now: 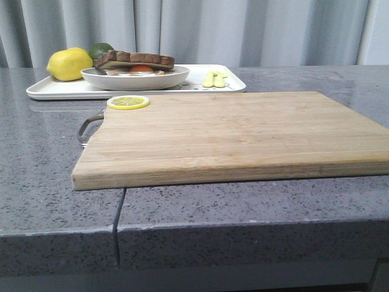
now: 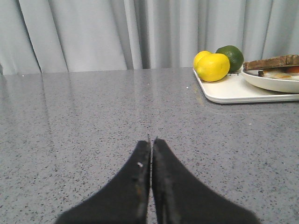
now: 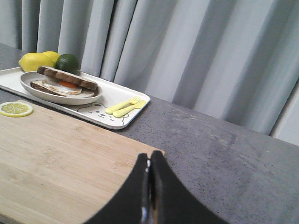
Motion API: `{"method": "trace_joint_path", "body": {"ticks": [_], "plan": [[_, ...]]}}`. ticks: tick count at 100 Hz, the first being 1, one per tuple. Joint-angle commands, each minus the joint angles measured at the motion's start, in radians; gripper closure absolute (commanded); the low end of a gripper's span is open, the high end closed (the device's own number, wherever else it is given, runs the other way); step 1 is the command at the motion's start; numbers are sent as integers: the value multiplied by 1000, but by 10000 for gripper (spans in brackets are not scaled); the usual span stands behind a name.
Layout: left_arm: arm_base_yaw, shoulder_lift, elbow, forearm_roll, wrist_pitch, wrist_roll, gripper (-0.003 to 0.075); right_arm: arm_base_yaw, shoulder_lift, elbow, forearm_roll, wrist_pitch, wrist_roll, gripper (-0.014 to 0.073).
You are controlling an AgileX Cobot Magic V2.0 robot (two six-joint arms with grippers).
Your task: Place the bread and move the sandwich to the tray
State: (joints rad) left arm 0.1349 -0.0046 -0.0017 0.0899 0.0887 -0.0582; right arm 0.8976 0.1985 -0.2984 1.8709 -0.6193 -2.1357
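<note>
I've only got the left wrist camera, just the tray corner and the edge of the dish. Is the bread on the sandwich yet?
Observer: Yes. The right wrist view shows the bread lying on top of the sandwich, in the dish on the tray.
Operator: What's on the cutting board?
Observer: Only a lemon slice, at the far left corner of the cutting board.
Operator: And the right gripper?
Observer: The right gripper is shut and empty, near a corner of the board.
</note>
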Motion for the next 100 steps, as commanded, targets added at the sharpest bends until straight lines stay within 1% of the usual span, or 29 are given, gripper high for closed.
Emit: {"method": "trace_joint_path", "body": {"ticks": [1, 33, 40, 46, 49, 53, 66, 72, 76, 79, 81, 86, 88, 93, 95, 96, 100], "plan": [[2, -31, 17, -4, -73, -2, 740, -3, 15, -23, 2, 52, -13, 663], [2, -31, 17, -4, -73, -2, 740, -3, 15, -23, 2, 52, -11, 663], [2, -31, 17, -4, -73, -2, 740, -3, 16, -21, -2, 54, 11, 663], [2, -31, 17, -4, -73, -2, 740, -3, 16, -9, -67, 54, 72, 663], [2, -31, 17, -4, -73, -2, 740, -3, 16, 1, -124, 56, 136, 663], [2, -31, 17, -4, -73, -2, 740, -3, 16, 19, -232, 57, 220, 663], [2, -31, 17, -4, -73, -2, 740, -3, 17, 90, -620, 66, 603, 663], [2, -31, 17, -4, -73, -2, 740, -13, 17, 139, -775, 81, 781, 663], [2, -31, 17, -4, -73, -2, 740, -30, 17, 171, -877, 102, 877, 663], [2, -31, 17, -4, -73, -2, 740, -53, 17, 189, -941, 124, 966, 663], [2, -31, 17, -4, -73, -2, 740, -65, 17, 200, -987, 142, 1001, 663], [2, -31, 17, -4, -73, -2, 740, -123, 17, 220, -1101, 190, 1143, 663], [2, -31, 17, -4, -73, -2, 740, -141, 20, 224, -1153, 214, 1179, 663], [2, -31, 17, -4, -73, -2, 740, -228, 30, 227, -1279, 268, 1333, 663], [2, -31, 17, -4, -73, -2, 740, -265, 35, 227, -1352, 298, 1393, 663], [2, -31, 17, -4, -73, -2, 740, -277, 36, 225, -1352, 298, 1414, 663], [2, -31, 17, -4, -73, -2, 740, -356, 39, 221, -1454, 345, 1536, 663]]}}
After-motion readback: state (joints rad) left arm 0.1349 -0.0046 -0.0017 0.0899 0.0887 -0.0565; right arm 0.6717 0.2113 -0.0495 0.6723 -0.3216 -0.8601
